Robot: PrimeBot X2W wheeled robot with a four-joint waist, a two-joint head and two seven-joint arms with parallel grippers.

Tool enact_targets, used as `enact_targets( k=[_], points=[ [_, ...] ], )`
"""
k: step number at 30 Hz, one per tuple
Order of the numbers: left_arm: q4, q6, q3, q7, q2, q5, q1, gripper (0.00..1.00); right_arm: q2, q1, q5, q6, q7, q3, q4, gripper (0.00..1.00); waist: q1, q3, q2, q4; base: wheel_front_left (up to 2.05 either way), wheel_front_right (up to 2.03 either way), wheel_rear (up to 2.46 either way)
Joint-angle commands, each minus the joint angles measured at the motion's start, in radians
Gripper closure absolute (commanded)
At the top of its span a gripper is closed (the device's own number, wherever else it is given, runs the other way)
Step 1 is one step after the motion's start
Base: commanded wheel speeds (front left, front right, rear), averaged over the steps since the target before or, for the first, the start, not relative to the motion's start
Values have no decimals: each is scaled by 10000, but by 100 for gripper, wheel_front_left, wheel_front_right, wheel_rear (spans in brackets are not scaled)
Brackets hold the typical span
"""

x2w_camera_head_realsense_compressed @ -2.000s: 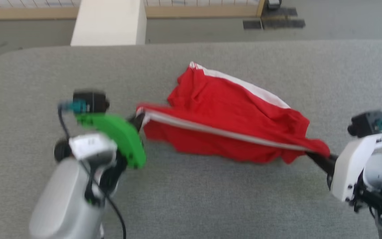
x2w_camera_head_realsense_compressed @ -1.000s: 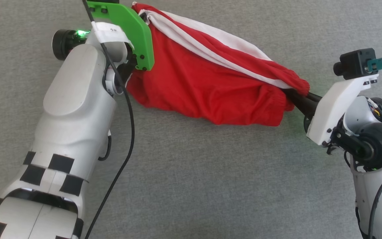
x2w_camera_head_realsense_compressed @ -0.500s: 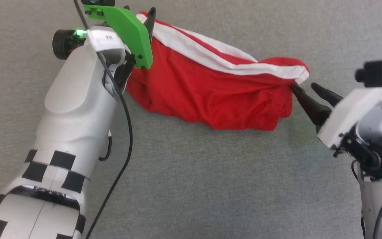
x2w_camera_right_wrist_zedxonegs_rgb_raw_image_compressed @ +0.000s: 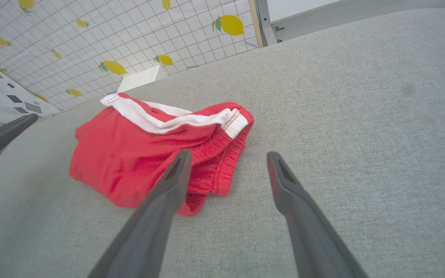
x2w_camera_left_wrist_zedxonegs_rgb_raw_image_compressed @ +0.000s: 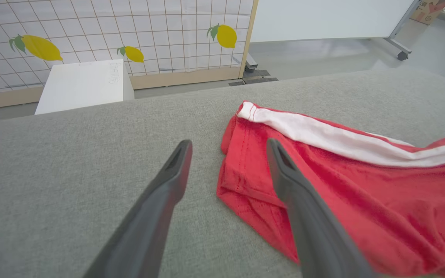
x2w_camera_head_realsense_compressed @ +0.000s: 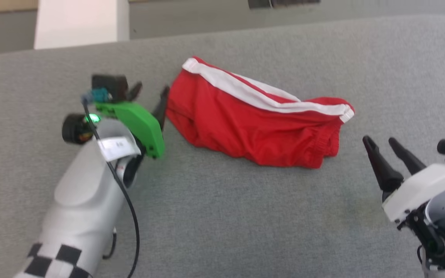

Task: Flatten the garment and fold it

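Nearest the robot, from 5 to 7 o'clock in the head view, the grey surface (x2w_camera_head_realsense_compressed: 222,216) lies bare, and this looks like the widest room for spreading and folding. At 4 o'clock the right jaws stand spread and hold nothing, their fingers (x2w_camera_head_realsense_compressed: 377,164) pointing toward 11 o'clock and stopping short of the cloth. At 10 o'clock the left jaws are likewise spread and empty, one finger (x2w_camera_head_realsense_compressed: 162,104) just beside the cloth's left edge; whether it touches I cannot tell. Between the two, around the middle and toward 12 o'clock, the garment (x2w_camera_head_realsense_compressed: 253,127) rests on the surface as a bunched, doubled-over heap, its gathered waistband (x2w_camera_head_realsense_compressed: 325,143) at the 3 o'clock end facing the right jaws and a hemmed corner facing the left. Each arm seems placed at an end so it can take an edge and draw the fabric out sideways, since flattening is plainly not yet done. The white stripe (x2w_camera_head_realsense_compressed: 253,92) runs along the heap's far side from 11 toward 2 o'clock. Beyond it a narrower band of surface leads to the far edge, so pulling toward 6 o'clock looks safer than pushing away. Past that edge stand a white box (x2w_camera_head_realsense_compressed: 77,23) at 11 o'clock and the floor (x2w_camera_head_realsense_compressed: 191,19)
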State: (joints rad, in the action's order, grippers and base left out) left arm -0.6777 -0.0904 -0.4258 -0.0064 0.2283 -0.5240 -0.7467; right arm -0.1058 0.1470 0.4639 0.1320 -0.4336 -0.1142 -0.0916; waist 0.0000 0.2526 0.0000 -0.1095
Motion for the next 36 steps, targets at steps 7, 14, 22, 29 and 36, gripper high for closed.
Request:
enact_targets(
  k=[7, 14, 22, 29, 36],
  points=[
    [255, 354, -260, 2244, 0, -393, 248, 0, 275, -441, -109, -13, -208, 42, -566, 0, 0, -355, 0, 77, 0, 0, 0],
    [-88, 919, -590, 5518, 88, -522, -947, 0, 388, -298, -123, -13, -370, 246, -904, 0, 0, 149, 0, -422, 0, 0, 0],
    [-120, 1626, -734, 7431, 291, -411, -1969, 0, 471, -202, -102, -13, -259, 269, -964, 0, 0, 828, 0, -904, 0, 0, 0],
    [-147, 2003, -1009, 8324, 456, -274, -1838, 0, 507, -54, -67, -13, -93, 276, -960, 0, 0, 1190, 0, -1031, 0, 0, 0],
    [232, 2064, -1100, 9163, 430, -556, -1511, 100, 526, 55, -76, -13, -30, 292, -963, 0, 0, 1255, 0, -835, 0, 0, 0]
  ],
)
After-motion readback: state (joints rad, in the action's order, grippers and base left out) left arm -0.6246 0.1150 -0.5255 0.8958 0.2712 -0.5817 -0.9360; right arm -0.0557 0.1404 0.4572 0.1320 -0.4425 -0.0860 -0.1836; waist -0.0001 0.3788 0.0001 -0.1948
